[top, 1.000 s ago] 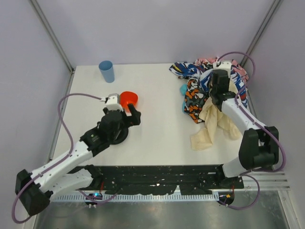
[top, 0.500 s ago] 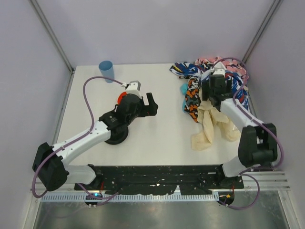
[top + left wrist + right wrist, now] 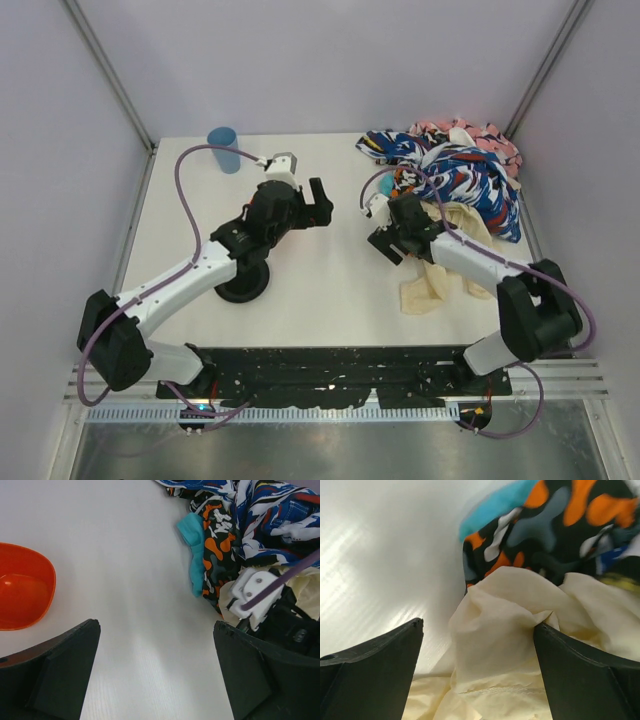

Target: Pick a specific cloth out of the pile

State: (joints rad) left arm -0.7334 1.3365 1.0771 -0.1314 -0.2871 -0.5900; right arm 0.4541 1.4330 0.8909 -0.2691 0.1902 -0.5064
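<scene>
The cloth, plain teal (image 3: 192,550), pokes out at the left edge of the pile (image 3: 460,175), under an orange-black-grey patterned fabric (image 3: 217,555). In the right wrist view the teal cloth (image 3: 500,502) shows at the top, beyond that fabric (image 3: 560,525). From above, the right arm hides part of the teal cloth. My right gripper (image 3: 388,243) sits low at the pile's front-left edge. It (image 3: 479,630) is open, and a fold of cream cloth (image 3: 520,630) lies loose between its jaws. My left gripper (image 3: 318,200) hovers over bare table left of the pile, and it (image 3: 155,645) is open and holds nothing.
A blue cup (image 3: 223,149) stands at the back left. An orange bowl (image 3: 20,587) lies just left of the left gripper. A black round disc (image 3: 243,285) lies under the left arm. The cream cloth (image 3: 430,285) trails toward the front. Enclosure walls ring the table.
The right gripper opened, let go of the cream cloth and dropped from the top of the pile to its front-left edge. The left arm shifted a little toward the table's middle.
</scene>
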